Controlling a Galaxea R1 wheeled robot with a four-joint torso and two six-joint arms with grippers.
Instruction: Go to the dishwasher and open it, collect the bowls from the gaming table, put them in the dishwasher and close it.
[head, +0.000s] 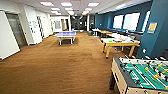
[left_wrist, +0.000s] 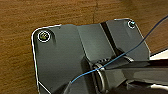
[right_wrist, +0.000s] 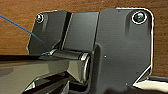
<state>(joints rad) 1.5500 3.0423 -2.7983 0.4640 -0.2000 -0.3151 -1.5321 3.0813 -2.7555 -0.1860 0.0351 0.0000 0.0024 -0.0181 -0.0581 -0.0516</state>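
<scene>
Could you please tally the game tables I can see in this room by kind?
Table-tennis table: 1
Yellow-legged gaming table: 1
Table-football table: 1
Total: 3

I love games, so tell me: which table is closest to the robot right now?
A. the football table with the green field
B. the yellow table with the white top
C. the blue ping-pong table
A: the football table stands largest at the head view's near right edge, with the yellow table behind it and the ping-pong table far down the room.
</scene>
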